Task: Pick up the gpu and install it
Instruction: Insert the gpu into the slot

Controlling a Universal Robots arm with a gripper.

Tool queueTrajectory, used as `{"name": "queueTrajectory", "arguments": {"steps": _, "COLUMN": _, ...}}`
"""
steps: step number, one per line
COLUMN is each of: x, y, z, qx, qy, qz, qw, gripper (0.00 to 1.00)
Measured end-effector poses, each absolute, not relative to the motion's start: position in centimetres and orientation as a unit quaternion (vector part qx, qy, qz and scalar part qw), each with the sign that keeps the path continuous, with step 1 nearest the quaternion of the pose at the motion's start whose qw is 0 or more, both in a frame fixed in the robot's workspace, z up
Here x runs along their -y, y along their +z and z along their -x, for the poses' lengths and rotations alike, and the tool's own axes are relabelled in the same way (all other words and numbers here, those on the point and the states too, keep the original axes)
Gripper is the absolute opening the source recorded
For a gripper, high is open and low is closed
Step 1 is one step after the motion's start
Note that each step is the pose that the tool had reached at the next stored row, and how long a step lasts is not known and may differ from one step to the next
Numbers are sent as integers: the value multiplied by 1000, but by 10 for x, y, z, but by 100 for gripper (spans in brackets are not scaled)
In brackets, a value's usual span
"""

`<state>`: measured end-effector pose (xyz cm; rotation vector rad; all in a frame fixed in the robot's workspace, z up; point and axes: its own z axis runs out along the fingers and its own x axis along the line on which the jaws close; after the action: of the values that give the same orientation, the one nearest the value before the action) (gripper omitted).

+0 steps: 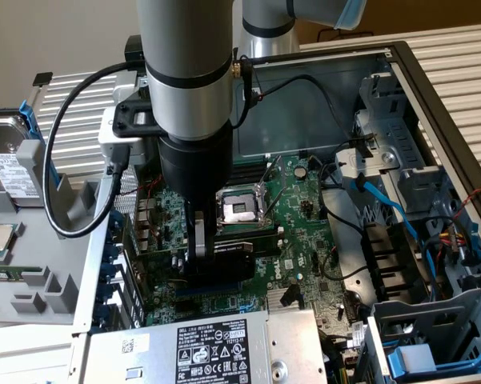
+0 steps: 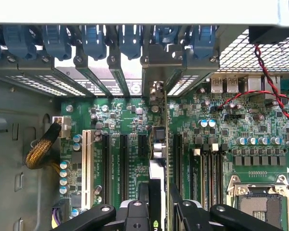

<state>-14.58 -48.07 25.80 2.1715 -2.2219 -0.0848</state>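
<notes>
Standing edgewise, gpu (image 2: 156, 178) points bracket-first — toward slot covers (image 2: 86, 83).

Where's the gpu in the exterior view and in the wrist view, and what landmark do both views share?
Exterior view: the gpu is the black card under the arm, just below the CPU socket in the picture.
Wrist view: the gpu is seen edge-on, gripped in the pincer, over the expansion slots.
Shared landmark: the CPU socket, beside the card in both.
</notes>
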Motion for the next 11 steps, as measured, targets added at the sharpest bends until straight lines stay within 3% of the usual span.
{"name": "queueTrajectory", "arguments": {"steps": 11, "x": 481, "y": 258, "z": 145, "qx": 715, "qy": -27, "qz": -699, "qw": 17, "gripper": 27}}
